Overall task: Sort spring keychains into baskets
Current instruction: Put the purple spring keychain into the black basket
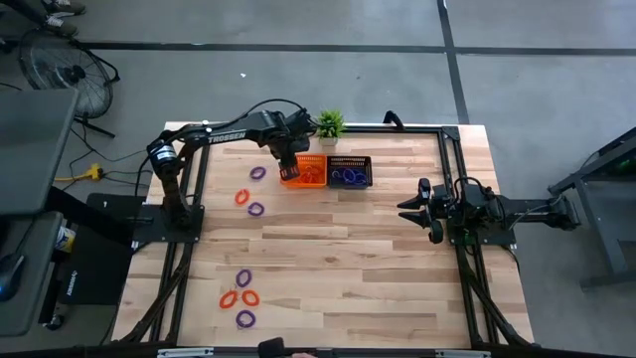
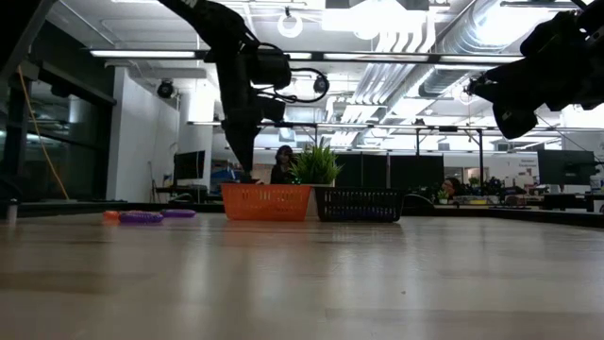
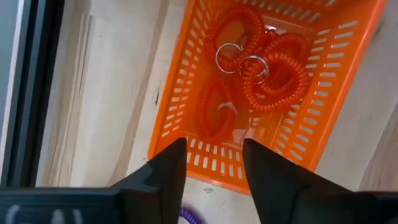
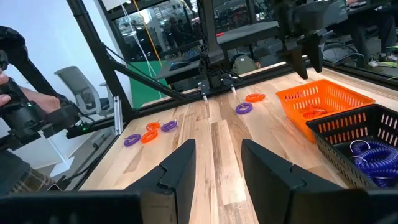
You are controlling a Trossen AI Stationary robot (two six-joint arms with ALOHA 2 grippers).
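High view shows my left gripper [image 1: 289,169] hanging over the near-left edge of the orange basket [image 1: 308,171], fingers [image 3: 163,174] apart and holding nothing. Directly beneath me, inside that basket, lie several orange-red spring keychains [image 3: 273,78] with metal rings. The black basket [image 1: 350,171] sits touching the orange one on the side away from me, with purple coils [image 4: 373,155] inside. More keychains lie loose on the table [image 1: 378,259]: 3 just beside me [image 1: 254,191] and 4 [image 1: 241,296] well apart. My right gripper [image 1: 425,209] waits far off, fingers spread.
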